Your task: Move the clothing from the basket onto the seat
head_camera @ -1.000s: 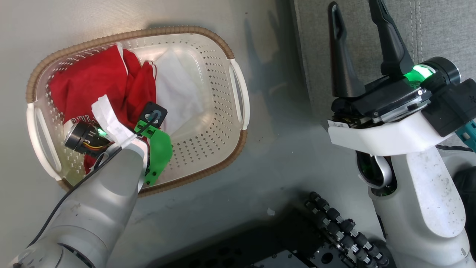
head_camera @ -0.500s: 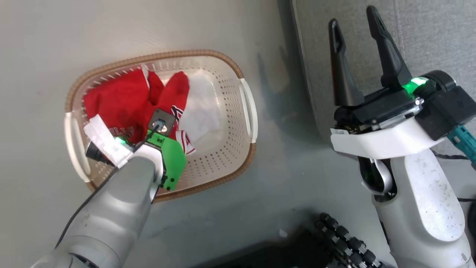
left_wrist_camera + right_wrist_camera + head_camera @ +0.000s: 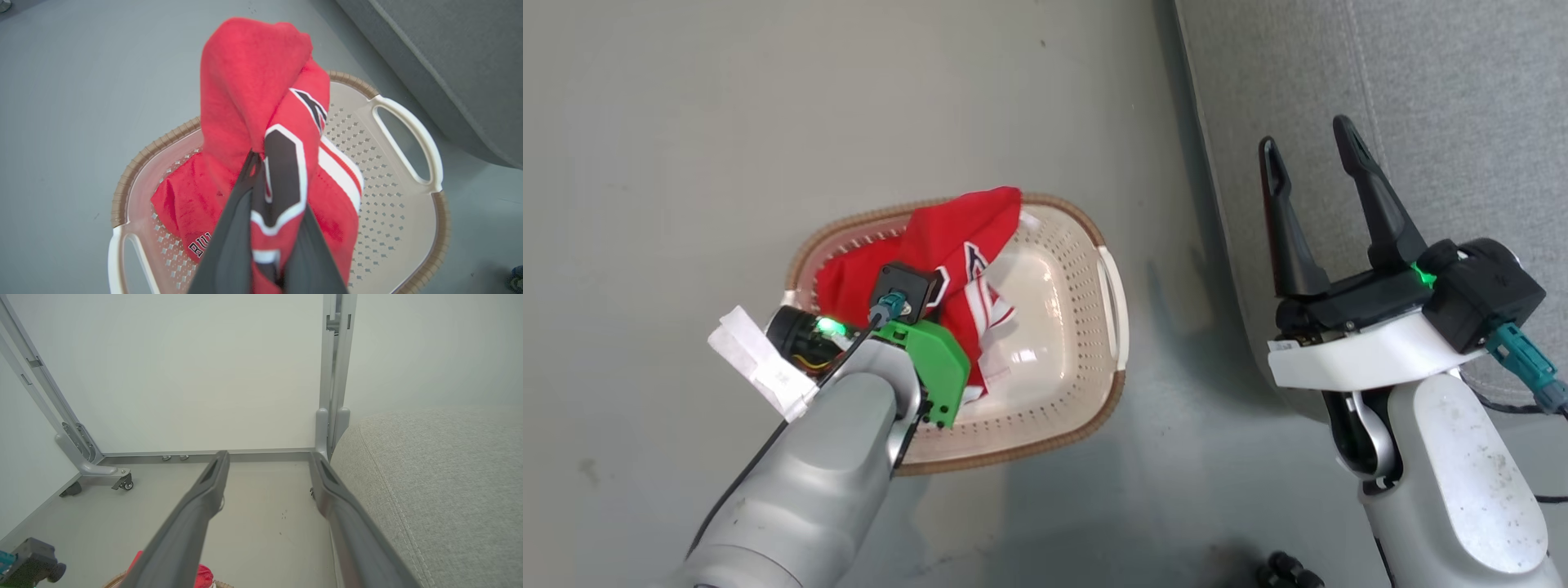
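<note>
Lifted since before, red clothing (image 3: 249,81) hangs from the clenched left gripper (image 3: 265,163) over the basket (image 3: 1086,425), centre frame. At right, the right gripper (image 3: 1307,135) gapes empty by the grey seat (image 3: 1405,82); floor (image 3: 1176,343) lies between.

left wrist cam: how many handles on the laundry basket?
2. One white handle is on the laundry basket's end nearest the grey seat. The other handle is on the opposite end, at lower left, cut off by the frame edge.

Left arm (image 3: 809,474) reaches forward from lower left, left pincer (image 3: 261,163) pinched tight on clothing (image 3: 249,69). Right pincer (image 3: 1305,135) points up, fingers spread wide.
</note>
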